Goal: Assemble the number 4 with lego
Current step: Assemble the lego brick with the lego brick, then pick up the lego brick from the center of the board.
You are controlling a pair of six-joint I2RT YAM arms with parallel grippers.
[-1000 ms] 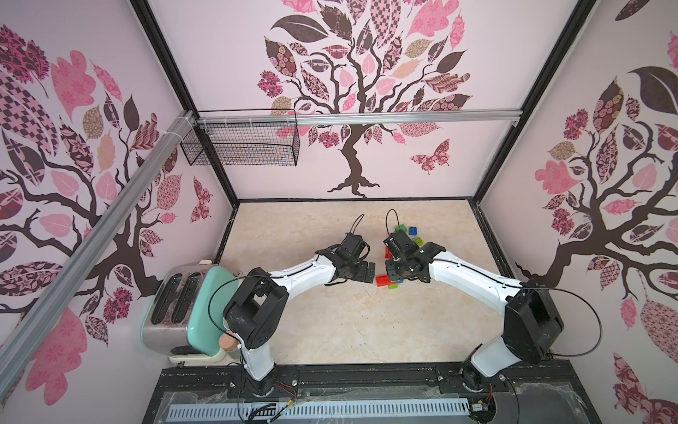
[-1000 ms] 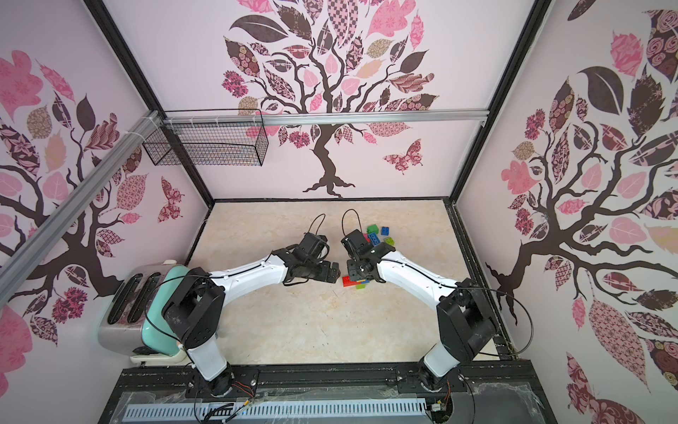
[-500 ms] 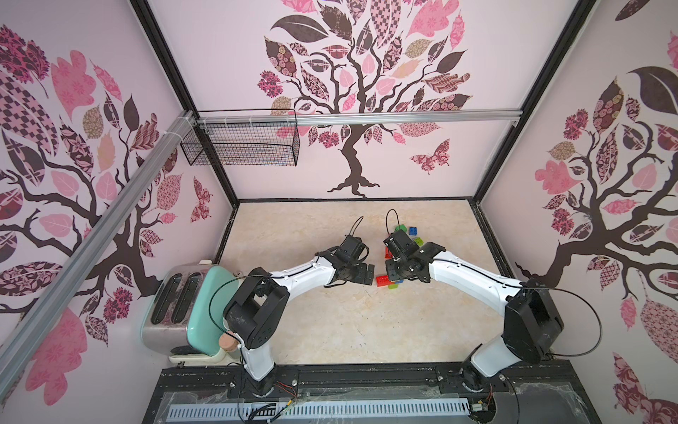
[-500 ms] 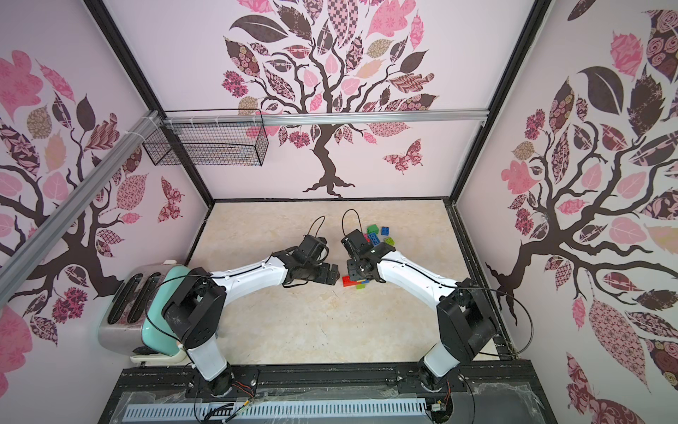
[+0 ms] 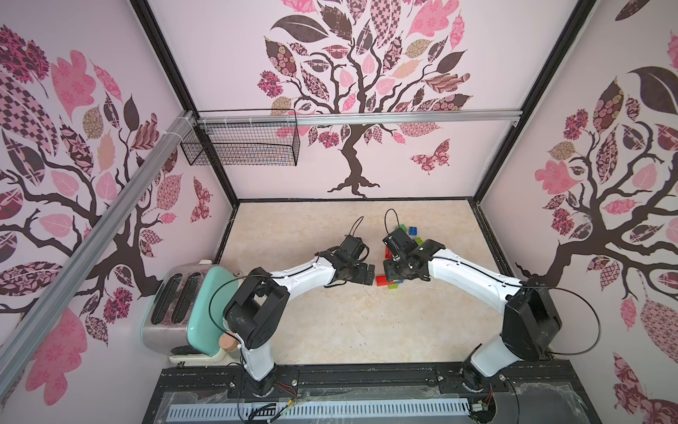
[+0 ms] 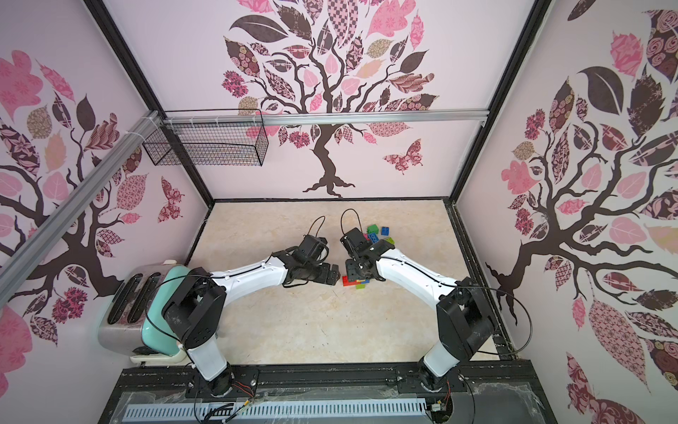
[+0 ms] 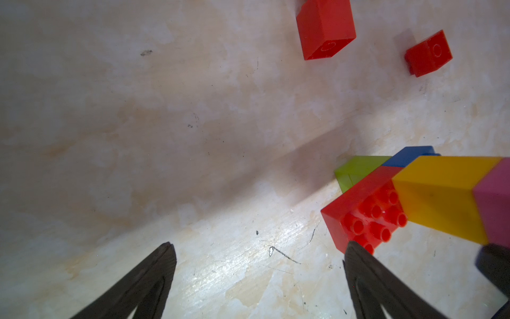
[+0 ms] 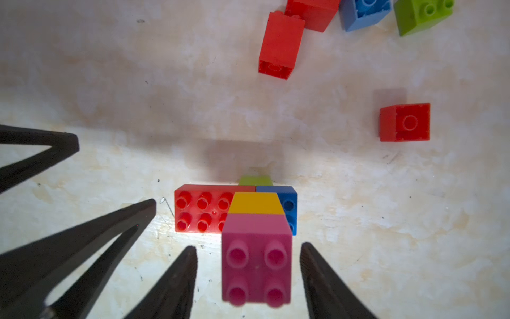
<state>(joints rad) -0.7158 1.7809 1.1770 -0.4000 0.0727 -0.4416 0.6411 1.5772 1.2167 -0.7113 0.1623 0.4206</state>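
1. Between the fingers of the right gripper (image 8: pixel 248 247) stands the lego build (image 5: pixel 381 280): a pink brick (image 8: pixel 256 265) tops a yellow brick (image 8: pixel 255 203), which sits on a long red brick (image 8: pixel 201 210) and a blue brick (image 8: pixel 288 205).
2. Its jaws are parted, with a gap on each side of the pink brick; nothing is pinched.
3. The left gripper (image 7: pixel 258 245) is spread wide and empty, one fingertip just beside the long red brick's free end.
4. Beyond the right gripper's tips, loose lego lies on the table (image 8: pixel 82 69): a tall red brick (image 8: pixel 281 44) on its side, a small red brick (image 8: pixel 404 122), then a loose blue brick (image 8: pixel 364 11) and a loose lime brick (image 8: pixel 422 13).
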